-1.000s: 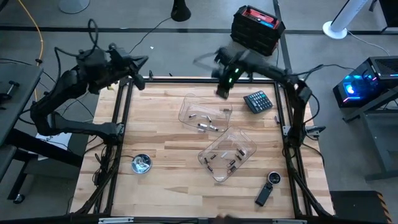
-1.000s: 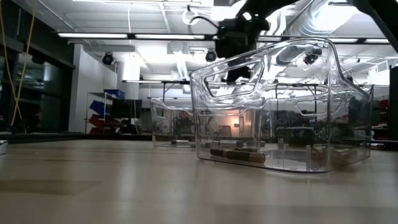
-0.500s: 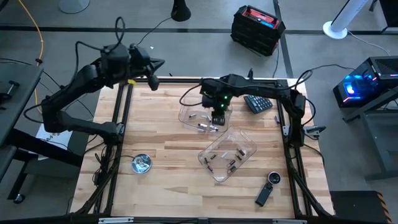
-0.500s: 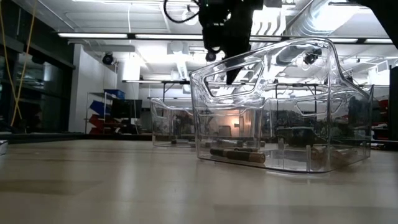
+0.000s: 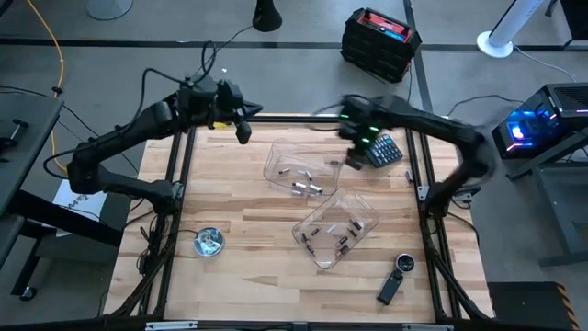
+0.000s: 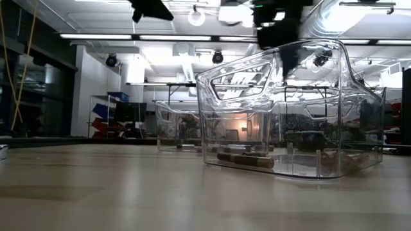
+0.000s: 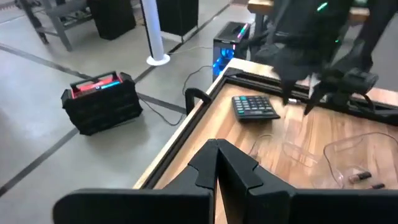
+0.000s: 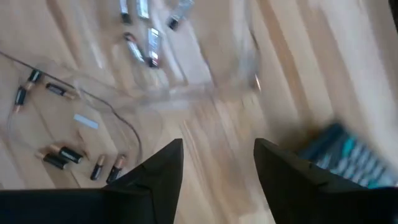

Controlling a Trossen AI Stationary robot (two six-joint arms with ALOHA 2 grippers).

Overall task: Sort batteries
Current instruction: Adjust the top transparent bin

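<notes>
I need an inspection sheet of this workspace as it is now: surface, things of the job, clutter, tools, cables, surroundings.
Surface: wooden table, framed by dark rails.
Job's things: batteries in the far clear tray; more in the near clear tray.
Clutter: calculator at the far right; round metal dish near the left edge; black gadget near the front right.
Tools: left tool shut, above the far left table edge; right tool open and empty, between far tray and calculator.
Cables: several on the floor beyond the table; a yellow cable at far left.
Surroundings: black case with red top, white fan base, blue-lit computer.
</notes>
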